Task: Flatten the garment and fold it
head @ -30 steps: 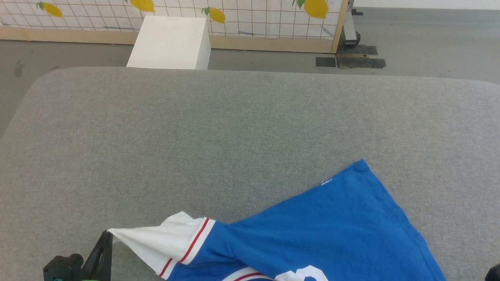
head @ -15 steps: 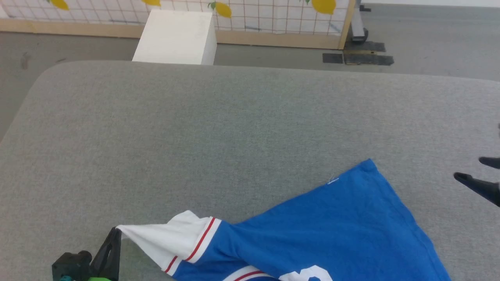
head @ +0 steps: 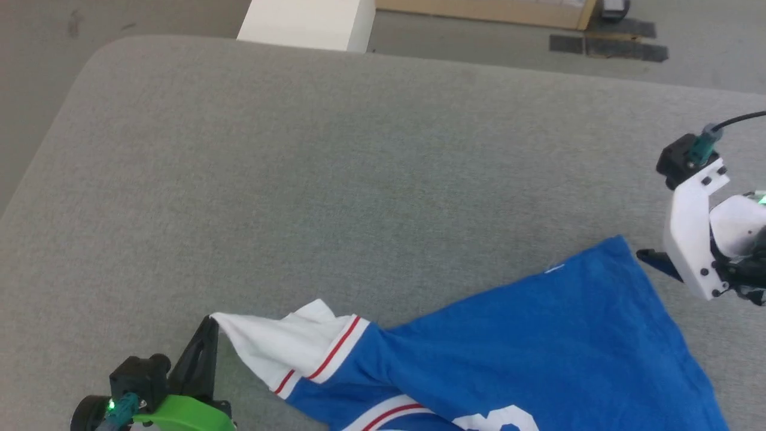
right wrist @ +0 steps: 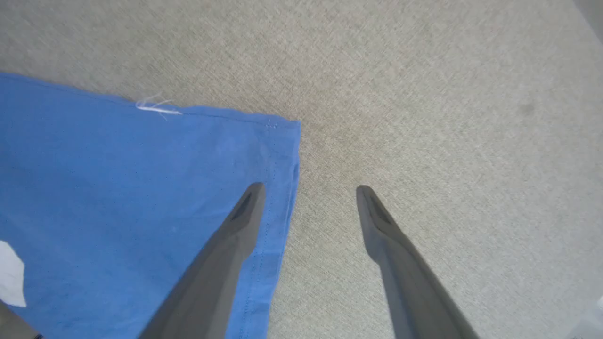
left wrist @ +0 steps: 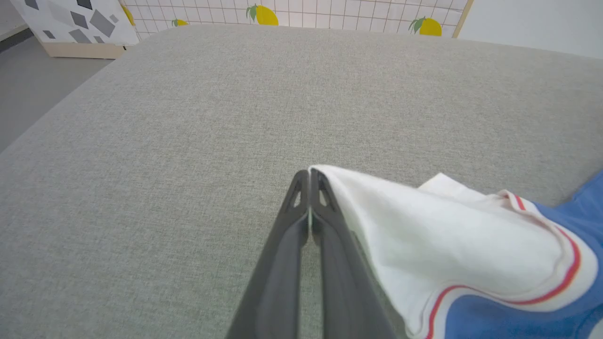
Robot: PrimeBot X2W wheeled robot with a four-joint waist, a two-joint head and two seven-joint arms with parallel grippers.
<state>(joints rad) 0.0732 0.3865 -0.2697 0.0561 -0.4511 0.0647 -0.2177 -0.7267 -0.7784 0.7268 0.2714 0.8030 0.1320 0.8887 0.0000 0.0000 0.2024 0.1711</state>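
Observation:
The garment [head: 526,347], royal blue with a white sleeve and red trim, lies across the near part of the grey table. My left gripper [head: 209,320] at the lower left is shut on the tip of the white sleeve [left wrist: 447,235], which is pulled out to a point; the left wrist view shows the fingers [left wrist: 308,172] pressed together. My right gripper [right wrist: 308,190] stands open over the blue hem corner [right wrist: 282,136], one finger above the cloth and the other above bare table. In the head view it [head: 658,263] is at the right edge.
The grey padded table [head: 359,179] stretches far and left with rounded corners. A white box [head: 305,24] stands on the floor beyond the far edge, with dark tape patches [head: 604,45] to its right. A lemon-print panel [left wrist: 264,14] stands behind.
The head camera has tilted down, shifting the picture. My right gripper has come in from the right, opened, and now hangs over the garment's hem corner. The left keeps its grip on the sleeve.

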